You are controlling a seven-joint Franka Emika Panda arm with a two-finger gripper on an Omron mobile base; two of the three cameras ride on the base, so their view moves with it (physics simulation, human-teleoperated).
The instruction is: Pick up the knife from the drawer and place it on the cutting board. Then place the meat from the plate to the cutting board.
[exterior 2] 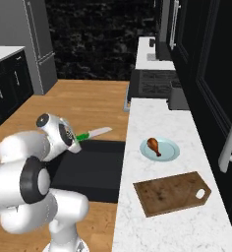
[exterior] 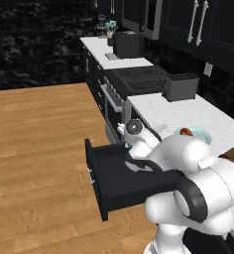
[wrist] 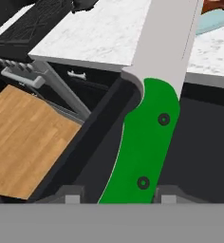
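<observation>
My gripper is shut on the knife, holding it by its green handle above the open black drawer, with the pale blade pointing toward the counter. In the hand view the knife runs up between my fingertips, over the drawer. The drawer stands pulled out below the counter. On the counter, the meat lies on the blue-green plate. The dark brown cutting board sits just nearer than the plate, with nothing on it. Both plate and meat show past my arm.
A white marble counter runs along the drawer's right side. A dark toaster and the stove lie farther along it, with black wall cabinets above. Wooden floor spreads to the left of the drawer.
</observation>
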